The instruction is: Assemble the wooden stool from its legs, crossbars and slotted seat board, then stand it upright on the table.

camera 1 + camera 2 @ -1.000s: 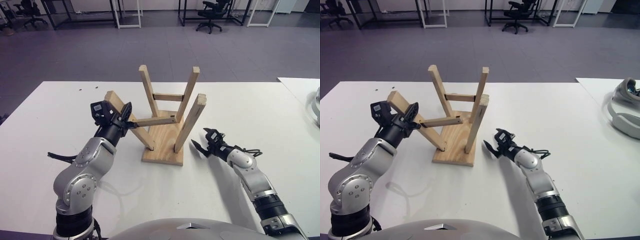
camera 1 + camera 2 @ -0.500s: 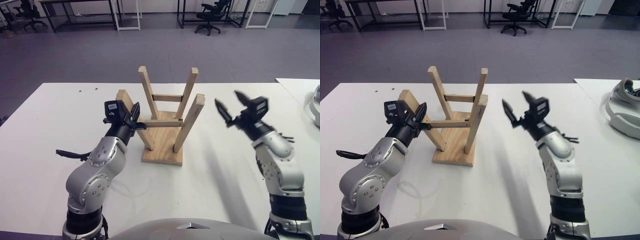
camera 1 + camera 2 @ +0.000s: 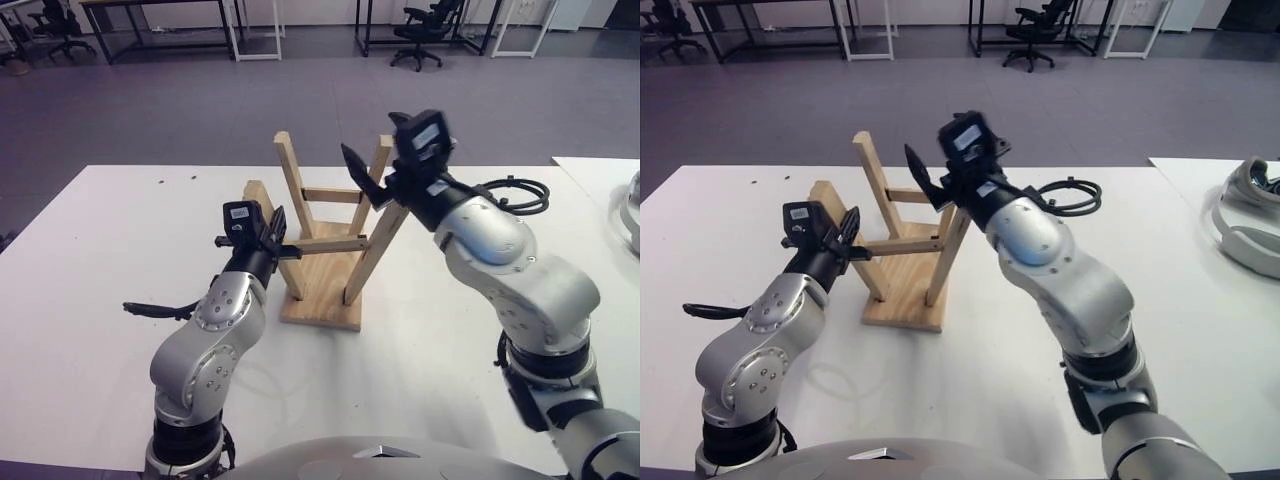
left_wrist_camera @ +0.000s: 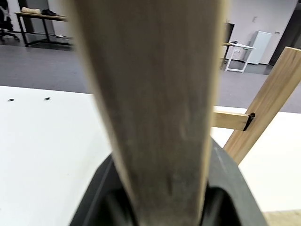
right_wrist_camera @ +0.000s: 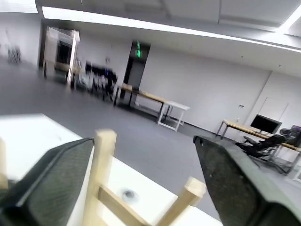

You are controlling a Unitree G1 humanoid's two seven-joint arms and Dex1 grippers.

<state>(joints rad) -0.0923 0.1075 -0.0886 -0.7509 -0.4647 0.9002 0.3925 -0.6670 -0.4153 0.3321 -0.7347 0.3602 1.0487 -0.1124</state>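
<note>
The stool lies upside down, its slotted seat board (image 3: pixel 320 300) flat on the white table (image 3: pixel 90 240) and its legs pointing up. My left gripper (image 3: pixel 279 240) is shut on the near-left leg (image 3: pixel 258 195), which looms large in the left wrist view as leg (image 4: pixel 150 94). A crossbar (image 3: pixel 325 244) runs from that leg to the near-right leg (image 3: pixel 376 250). A second crossbar (image 3: pixel 335 195) joins the two far legs. My right gripper (image 3: pixel 368 140) hangs open above the right-hand leg tops, and leg ends (image 5: pixel 104 141) show between its fingers (image 5: pixel 47 179).
A black cable (image 3: pixel 150 309) loops out from my left arm, above the table. A grey-and-white headset (image 3: pixel 1248 215) rests at the table's right side. Office chairs and desks stand on the floor beyond the far edge.
My right arm has swung up from the table right of the stool to over its leg tops, staying open. My left gripper has brought its leg closer in and more upright.
</note>
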